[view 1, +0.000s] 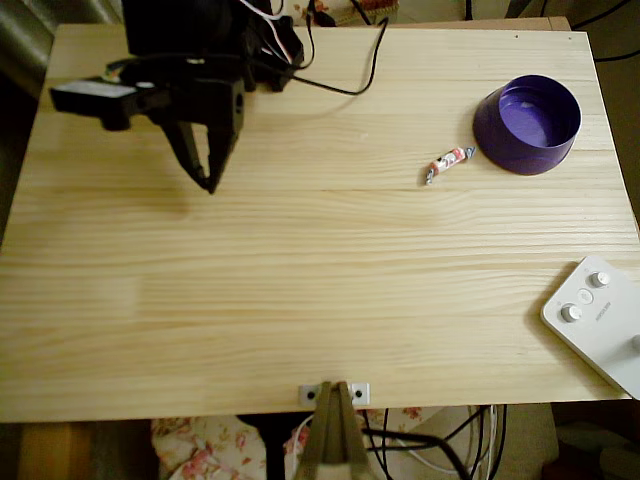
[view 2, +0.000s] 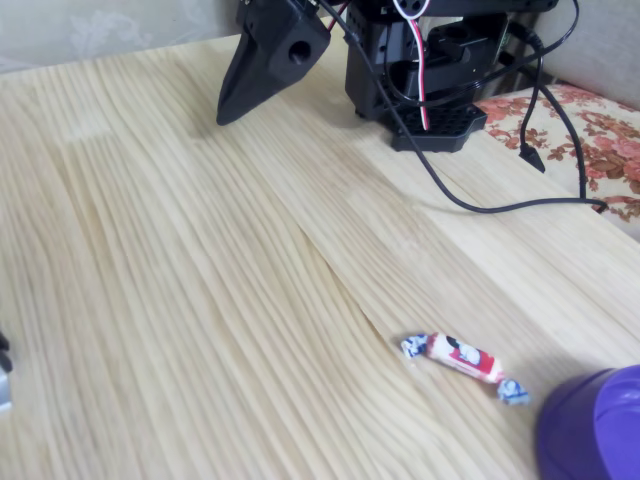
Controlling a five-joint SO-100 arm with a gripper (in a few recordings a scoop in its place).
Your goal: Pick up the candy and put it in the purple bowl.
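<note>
In the overhead view the black gripper [view 1: 208,183] hangs at about ten o'clock on the table with its fingers drawn together to a narrow point, holding nothing. The purple bowl [view 1: 527,124] sits at about two o'clock, upright with nothing visible in its glossy inside, and the candy [view 1: 448,164] lies on the wood just beside its lower-left edge, apart from it and well apart from the gripper. The pale wooden table [view 1: 300,300] also carries a white box with round knobs [view 1: 600,320] at four o'clock and a black cable [view 1: 350,80] near twelve, with floral fabric [view 2: 590,130] past the edge in the fixed view.

Overhead: candy [view 1: 448,163] just left of bowl [view 1: 527,124], hand [view 1: 209,180] far left.
</note>
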